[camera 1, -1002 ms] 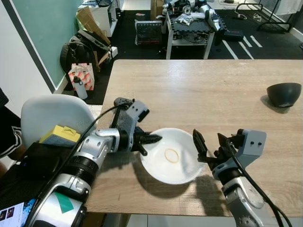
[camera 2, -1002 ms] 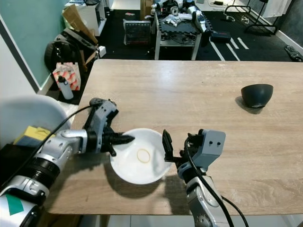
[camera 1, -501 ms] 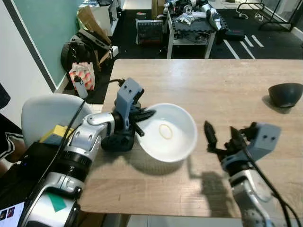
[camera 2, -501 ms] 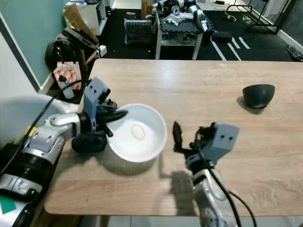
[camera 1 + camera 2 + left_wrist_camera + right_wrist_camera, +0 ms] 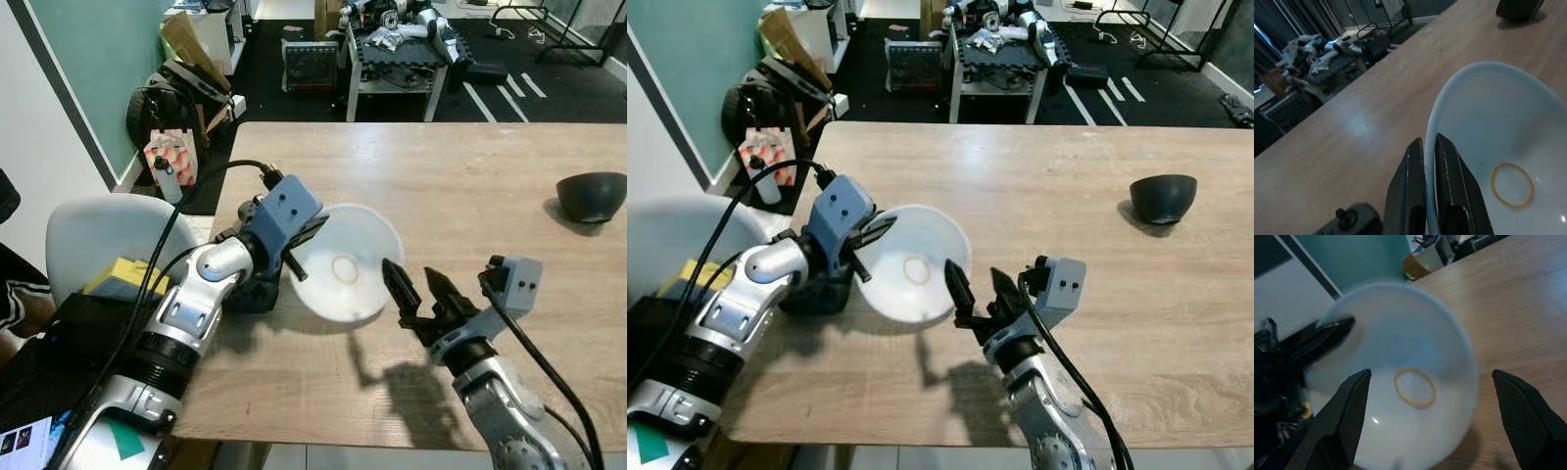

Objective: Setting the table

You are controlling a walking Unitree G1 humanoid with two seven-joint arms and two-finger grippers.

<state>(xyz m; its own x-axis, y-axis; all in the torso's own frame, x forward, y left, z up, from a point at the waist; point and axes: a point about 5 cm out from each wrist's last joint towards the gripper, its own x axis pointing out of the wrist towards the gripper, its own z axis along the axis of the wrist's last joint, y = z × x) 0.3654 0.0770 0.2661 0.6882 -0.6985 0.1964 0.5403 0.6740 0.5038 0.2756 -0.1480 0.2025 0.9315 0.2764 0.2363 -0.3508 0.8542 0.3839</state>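
Observation:
My left gripper [image 5: 312, 231] is shut on the rim of a white bowl [image 5: 348, 284], one finger inside and one outside. It holds the bowl above the wooden table [image 5: 460, 176], tipped steeply so the opening faces my right arm. A thin yellow ring [image 5: 343, 266] marks the bowl's inside bottom. In the left wrist view the two fingers [image 5: 1413, 176] pinch the rim closely. My right gripper [image 5: 409, 282] is open just beside the bowl's lower right edge, its fingers pointing at the bowl; I cannot tell if it touches. The right wrist view looks into the white bowl [image 5: 1400, 396].
A black bowl [image 5: 588, 194] sits upright at the table's far right. A white chair [image 5: 108, 235] with a yellow box [image 5: 122, 279] stands off the table's left edge. Bags [image 5: 167, 147] and a low rack of robot parts [image 5: 392, 49] lie beyond the far edge.
The left gripper has lifted the bowl off the table and tipped it further toward the right. The right gripper, still open, has moved in close to the bowl's lower edge.

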